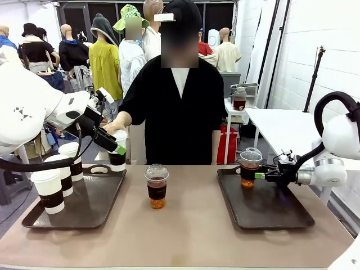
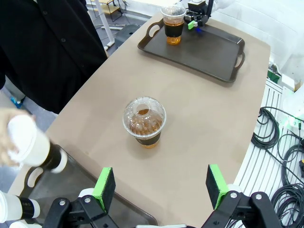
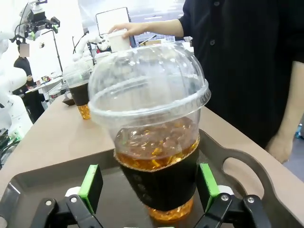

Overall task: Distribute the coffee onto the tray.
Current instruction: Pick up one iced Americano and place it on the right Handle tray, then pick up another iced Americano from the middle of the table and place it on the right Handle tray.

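A clear dome-lidded cup of brown coffee [image 3: 156, 142] stands on the right tray [image 1: 270, 208] at its far left corner. My right gripper [image 3: 149, 183] is open with its green pads on either side of the cup's dark sleeve. A second clear cup [image 1: 157, 185] stands on the bare table between the trays. Three white paper cups [image 1: 48, 191] with dark sleeves stand on the left tray [image 1: 95, 197]. The person's hand [image 1: 112, 126] holds another paper cup [image 1: 118, 153] at that tray's far edge. My left gripper [image 2: 160, 185] hovers open beside it, holding nothing.
The person stands at the table's far side, behind the middle. Cables [image 2: 280, 137] lie on the floor off the table's edge. A white side table [image 1: 281, 126] stands at the back right. Bare tabletop [image 1: 180, 236] lies in front of both trays.
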Controlling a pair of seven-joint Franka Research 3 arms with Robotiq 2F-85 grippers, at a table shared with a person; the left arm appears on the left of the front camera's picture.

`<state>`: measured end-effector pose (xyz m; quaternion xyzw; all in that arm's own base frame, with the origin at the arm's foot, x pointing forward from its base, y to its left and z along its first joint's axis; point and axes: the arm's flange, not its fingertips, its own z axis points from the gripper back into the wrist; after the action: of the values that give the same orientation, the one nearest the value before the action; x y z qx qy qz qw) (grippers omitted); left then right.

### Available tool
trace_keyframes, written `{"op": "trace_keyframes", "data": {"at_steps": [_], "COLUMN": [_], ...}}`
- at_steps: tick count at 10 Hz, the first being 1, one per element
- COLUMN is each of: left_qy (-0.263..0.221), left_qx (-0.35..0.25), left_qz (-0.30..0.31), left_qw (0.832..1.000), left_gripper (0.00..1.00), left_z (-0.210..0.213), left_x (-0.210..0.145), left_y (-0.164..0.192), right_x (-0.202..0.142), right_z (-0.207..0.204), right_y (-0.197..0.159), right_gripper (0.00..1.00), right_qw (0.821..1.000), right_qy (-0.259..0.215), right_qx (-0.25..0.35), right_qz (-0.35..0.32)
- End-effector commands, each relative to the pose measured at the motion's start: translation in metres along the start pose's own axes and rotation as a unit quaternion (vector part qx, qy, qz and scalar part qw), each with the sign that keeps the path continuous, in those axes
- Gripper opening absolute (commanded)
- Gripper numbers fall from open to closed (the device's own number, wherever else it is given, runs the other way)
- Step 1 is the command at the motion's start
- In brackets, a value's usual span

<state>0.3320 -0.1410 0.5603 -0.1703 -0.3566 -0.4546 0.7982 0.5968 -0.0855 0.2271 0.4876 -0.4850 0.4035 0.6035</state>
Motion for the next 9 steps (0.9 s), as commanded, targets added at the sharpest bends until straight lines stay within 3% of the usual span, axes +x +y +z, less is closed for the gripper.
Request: {"op": "trace_keyframes", "data": {"at_steps": [1,7,9], "left_qy": [-0.002,-0.002,-0.002], "left_qx": [-0.004,-0.004,-0.004], "left_qz": [0.002,0.002,0.002], "left_qw": [1.0,1.0,1.0], "left_gripper": [1.0,1.0,1.0], "left_z": [0.0,0.0,0.0], "left_x": [-0.001,-0.001,-0.001], "left_y": [0.001,0.001,0.001], "right_x": [0.005,0.014,0.009], "right_z": [0.006,0.027,0.032], "right_y": [0.018,0.041,0.029], "right_gripper": [1.0,1.0,1.0], "right_qw": [1.0,0.998,0.999], "right_qy": [-0.003,0.006,0.001], "right_qx": [-0.025,-0.063,-0.033], "right_qz": [-0.004,0.006,-0.007]}}
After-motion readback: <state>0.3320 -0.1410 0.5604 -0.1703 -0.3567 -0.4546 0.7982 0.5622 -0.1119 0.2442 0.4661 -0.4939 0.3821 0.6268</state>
